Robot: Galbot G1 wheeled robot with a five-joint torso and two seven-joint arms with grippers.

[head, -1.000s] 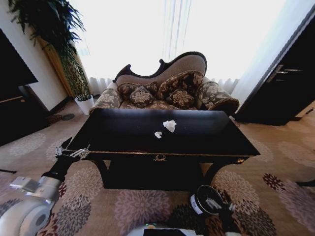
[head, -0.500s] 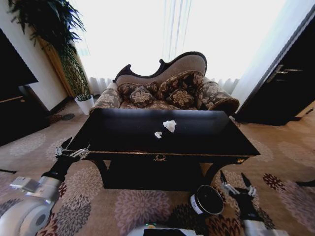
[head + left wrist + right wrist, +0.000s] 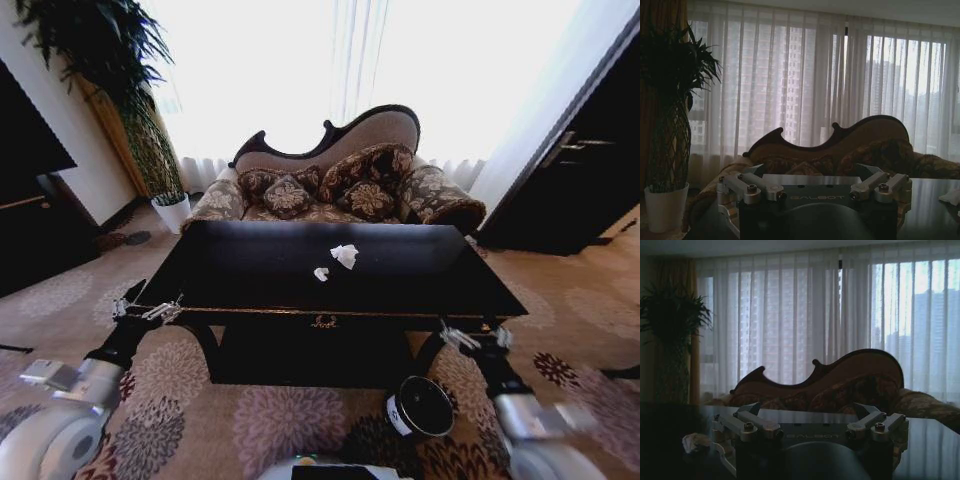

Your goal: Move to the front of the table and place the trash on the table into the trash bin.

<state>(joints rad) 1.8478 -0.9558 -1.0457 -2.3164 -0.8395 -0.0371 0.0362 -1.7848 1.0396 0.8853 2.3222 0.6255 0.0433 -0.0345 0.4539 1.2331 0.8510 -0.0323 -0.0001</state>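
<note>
Head view: the robot stands at the front of the table [image 3: 250, 280], a long glossy black top with a gold emblem on its front apron.
Trash on the table: a crumpled white tissue [image 3: 345, 256] lies near the middle of the surface, slightly toward the back edge; a tiny white bit [image 3: 321, 273] sits just beside it, nearer the front edge. Both are well apart from every corner.
Trash bin: the small black trash bin [image 3: 420, 407] stands on the patterned carpet [image 3: 220, 420] below the front edge, toward the front right corner.
Left gripper: the left gripper [image 3: 146, 309] hovers at the front left corner, fingers spread wide, holding nothing.
Right gripper: the right gripper [image 3: 472, 337] hovers just off the front right corner, above the bin, fingers spread and empty.
Right wrist view: the tissue [image 3: 695, 442] shows as a pale lump on the dark tabletop, beyond the spread fingers.
Background: a curved-back sofa [image 3: 340, 180] behind the back edge, a potted plant [image 3: 120, 90] off to the left.
How it will handle: the tissue looks very light, soft and easily crushed, so likely nothing fragile or slippery; a light pinch across its raised crumpled middle should do. The tiny bit probably needs fingertips closing right at the surface.
</note>
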